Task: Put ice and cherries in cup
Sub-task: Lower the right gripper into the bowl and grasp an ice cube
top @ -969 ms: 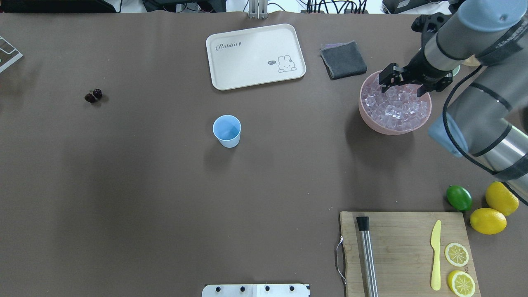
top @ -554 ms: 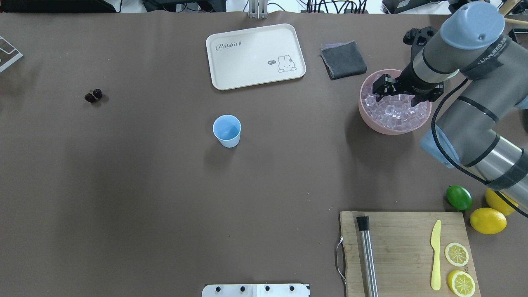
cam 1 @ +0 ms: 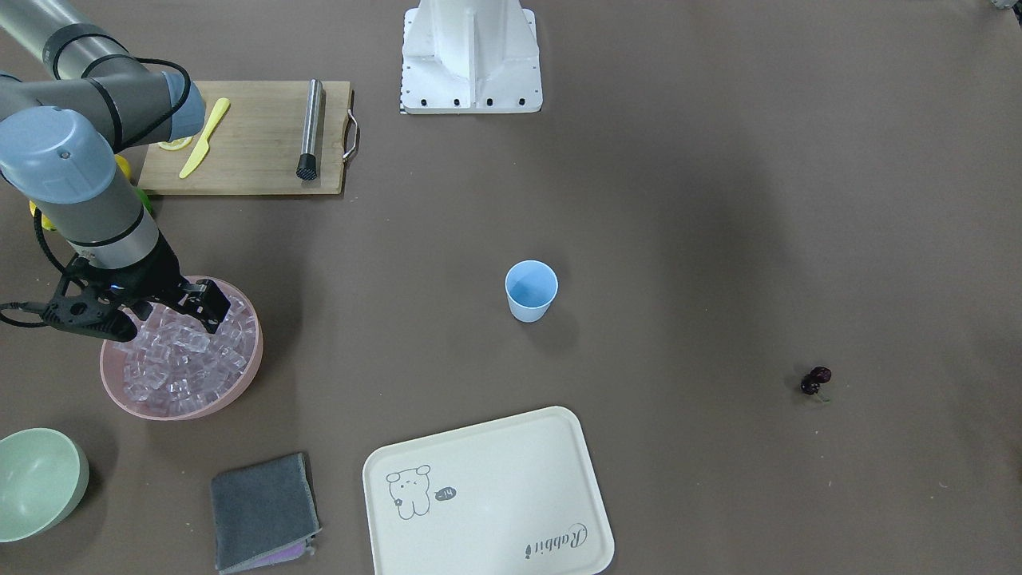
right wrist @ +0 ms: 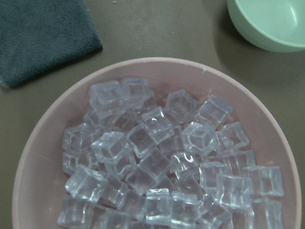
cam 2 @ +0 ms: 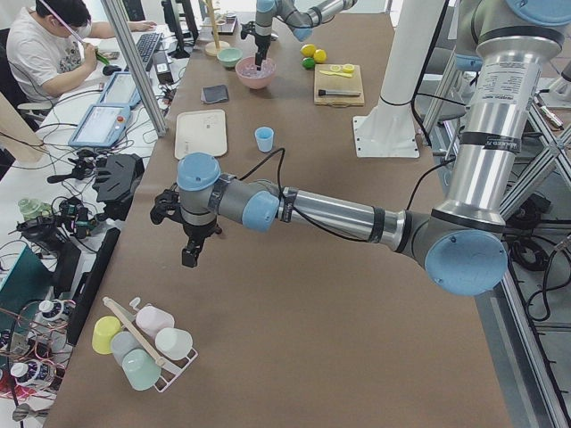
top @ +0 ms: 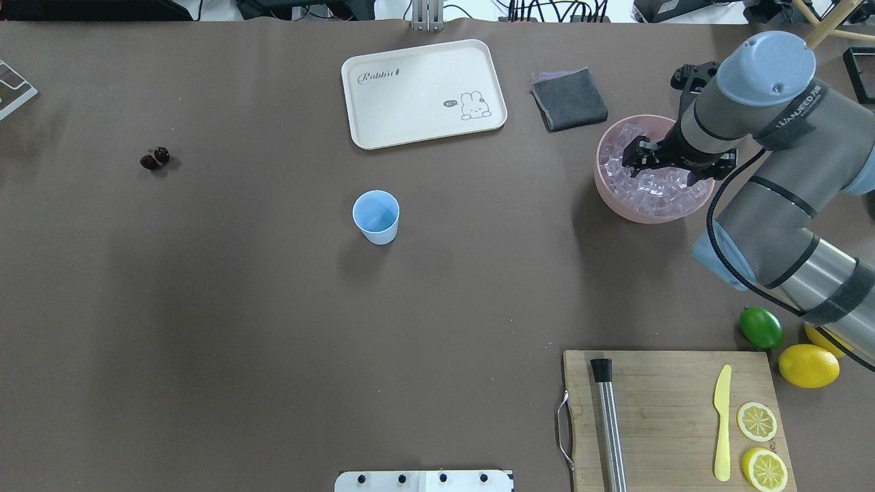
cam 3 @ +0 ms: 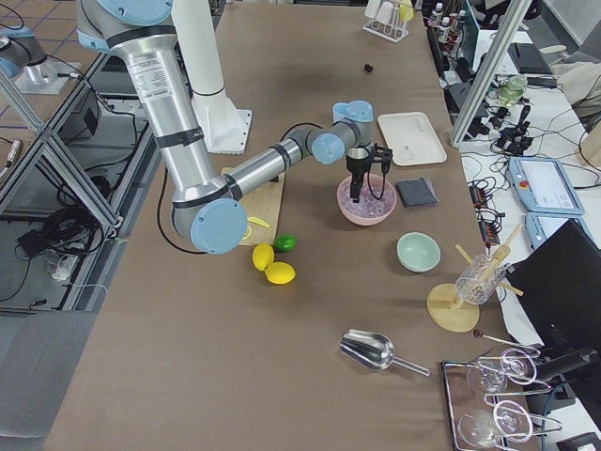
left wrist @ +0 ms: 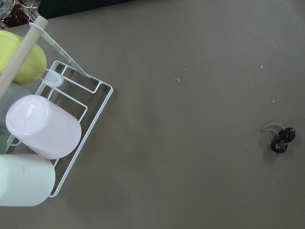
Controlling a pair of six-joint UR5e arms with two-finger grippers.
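The ice (top: 653, 186) is a heap of clear cubes in a pink bowl (top: 608, 188) at the right; it fills the right wrist view (right wrist: 157, 152). My right gripper (top: 668, 166) is open and points down into the bowl, its fingers just above or among the top cubes (cam 1: 164, 326). The light blue cup (top: 376, 216) stands upright and empty at the table's middle (cam 1: 531, 290). The dark cherries (top: 154, 158) lie far left on the table (left wrist: 279, 140). My left gripper (cam 2: 192, 251) shows only in the exterior left view, beyond the cherries; it is open.
A cream tray (top: 424, 92) and a grey cloth (top: 569, 99) lie at the back. A pale green bowl (cam 1: 36, 479) stands beside the pink bowl. A cutting board (top: 670, 410), a lime (top: 760, 327) and lemons (top: 808, 365) are front right. A cup rack (left wrist: 43, 138) lies near my left wrist.
My right gripper has come down over the pink bowl towards the ice and stays open. The cup and the cherries have not moved.
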